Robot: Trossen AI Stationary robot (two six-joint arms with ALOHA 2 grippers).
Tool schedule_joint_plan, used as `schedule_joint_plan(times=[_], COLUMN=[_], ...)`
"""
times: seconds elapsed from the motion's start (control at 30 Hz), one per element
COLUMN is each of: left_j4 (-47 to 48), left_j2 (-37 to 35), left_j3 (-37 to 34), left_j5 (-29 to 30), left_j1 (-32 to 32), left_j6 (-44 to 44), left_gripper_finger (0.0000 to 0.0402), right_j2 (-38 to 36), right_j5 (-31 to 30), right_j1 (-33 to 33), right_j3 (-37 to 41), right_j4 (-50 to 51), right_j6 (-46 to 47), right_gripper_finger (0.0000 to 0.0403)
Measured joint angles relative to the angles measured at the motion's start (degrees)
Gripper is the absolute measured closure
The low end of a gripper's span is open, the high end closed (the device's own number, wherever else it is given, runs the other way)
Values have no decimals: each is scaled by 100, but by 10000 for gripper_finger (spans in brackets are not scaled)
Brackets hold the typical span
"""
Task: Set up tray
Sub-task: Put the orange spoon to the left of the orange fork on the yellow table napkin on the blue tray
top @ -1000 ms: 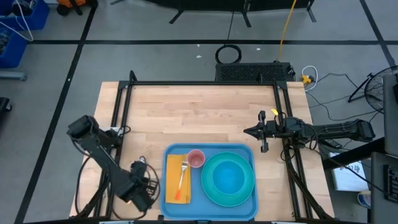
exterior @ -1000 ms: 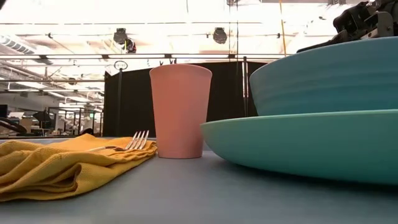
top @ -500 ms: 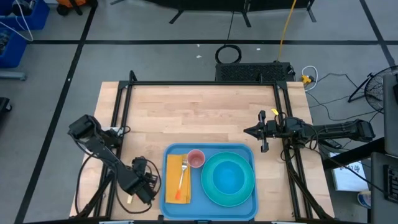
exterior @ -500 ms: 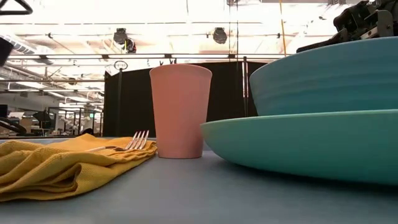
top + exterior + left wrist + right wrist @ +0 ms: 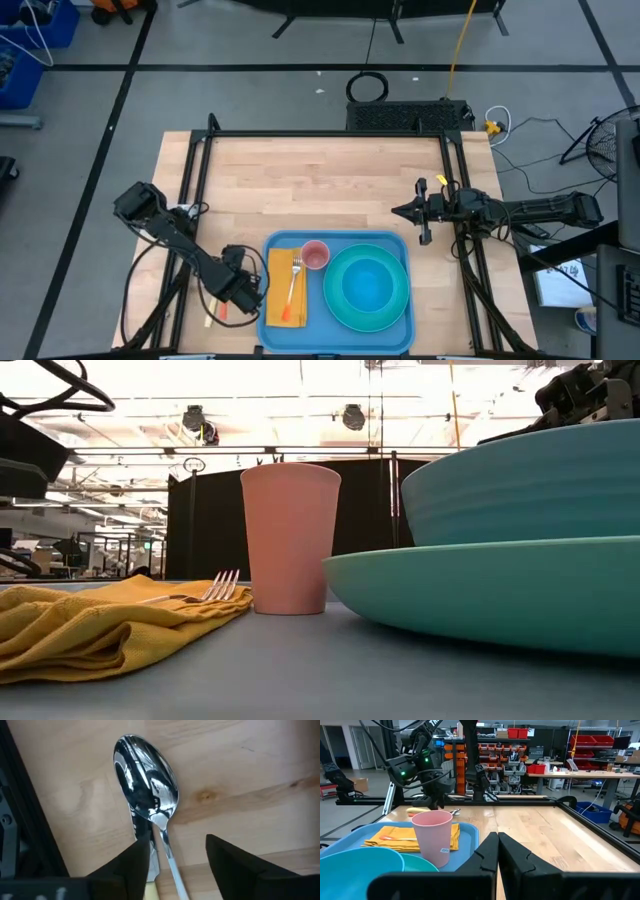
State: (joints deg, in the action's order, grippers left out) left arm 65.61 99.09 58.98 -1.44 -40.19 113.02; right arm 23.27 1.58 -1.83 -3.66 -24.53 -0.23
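Tray (image 5: 400, 312) sits at the table's near edge, already carrying a napkin (image 5: 284, 290) with a fork (image 5: 294, 281), a pink cup (image 5: 316, 255) and a bowl (image 5: 367, 285) on a plate. My left gripper (image 5: 172, 857) is just beside the tray, fingers partly open astride a spoon (image 5: 146, 785) lying on the wood; nothing is gripped yet. My right gripper (image 5: 497, 851) waits closed and empty near the tray's far right corner. I judge the spoon and a knife are what's left.
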Motion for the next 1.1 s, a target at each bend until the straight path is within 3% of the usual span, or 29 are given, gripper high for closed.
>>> schedule_joint_plan(times=[0.37,0.87,1.1], left_j4=[-271,-272,-301], left_j2=[0,350,468], left_j3=[0,0,17], left_j5=[55,-57,-132], left_j1=[-120,-362,-367], left_j6=[73,368,325], left_gripper_finger=[273,248,257], right_j2=[0,0,0], right_j5=[-2,-4,-22], right_j1=[0,-1,0], right_j3=[2,2,2], right_j4=[17,36,37], right_j6=[0,0,0], right_gripper_finger=[403,403,403])
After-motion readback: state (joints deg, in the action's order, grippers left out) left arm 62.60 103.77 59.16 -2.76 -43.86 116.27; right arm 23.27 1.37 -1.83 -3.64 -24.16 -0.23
